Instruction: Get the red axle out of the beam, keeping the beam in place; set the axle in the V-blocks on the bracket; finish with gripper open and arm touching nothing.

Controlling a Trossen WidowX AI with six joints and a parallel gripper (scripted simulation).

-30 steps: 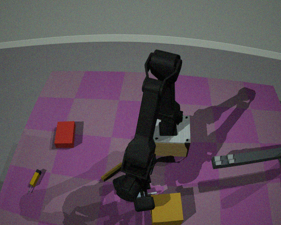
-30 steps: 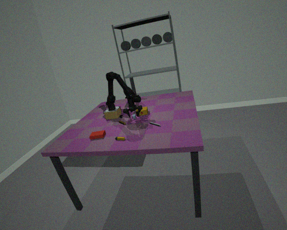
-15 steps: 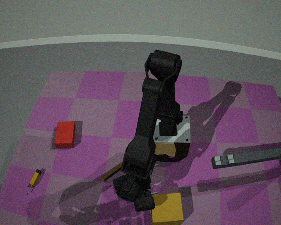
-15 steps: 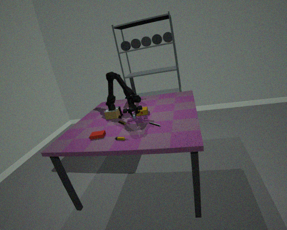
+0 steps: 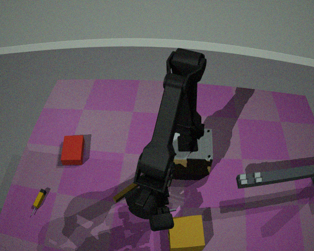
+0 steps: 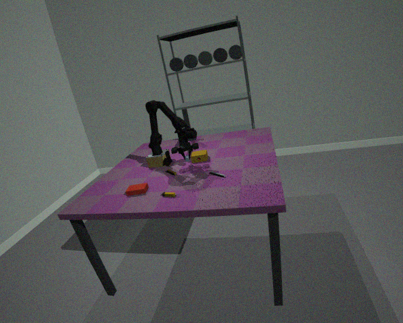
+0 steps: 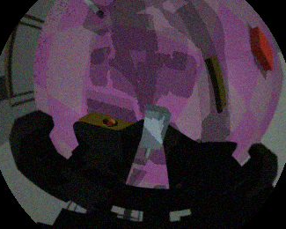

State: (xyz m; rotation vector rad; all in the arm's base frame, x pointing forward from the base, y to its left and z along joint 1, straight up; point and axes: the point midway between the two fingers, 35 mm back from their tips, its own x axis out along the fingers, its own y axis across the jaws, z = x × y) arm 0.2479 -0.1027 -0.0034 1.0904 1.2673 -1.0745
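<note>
Red axle (image 6: 199,158) (image 7: 109,122): end visible inside hole of yellow beam (image 5: 187,231) (image 6: 195,155) (image 7: 89,118), which rested on checkered table (image 5: 112,94) (image 6: 225,205) (image 7: 67,57). Gripper (image 5: 163,210) (image 6: 186,155) (image 7: 153,124): near beam, fingers clamped on grey block with thin pin (image 6: 186,158) (image 7: 155,125). Bracket (image 5: 284,174): pale V-blocks (image 5: 242,177) atop, axle absent. Red block (image 5: 72,148) (image 6: 136,189) (image 7: 260,48): well apart from beam.

One red block (image 5: 72,149) (image 6: 136,189) (image 7: 261,48) — five dark discs (image 6: 205,57) — one shelf rack (image 6: 247,74).

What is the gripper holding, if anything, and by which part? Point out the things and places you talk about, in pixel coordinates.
A pale gray tool (image 5: 173,209) (image 6: 186,158) (image 7: 156,125), held by its block-shaped part between the gripper's (image 6: 186,156) (image 7: 156,132) fingers; its thin rod sticks out free.
</note>
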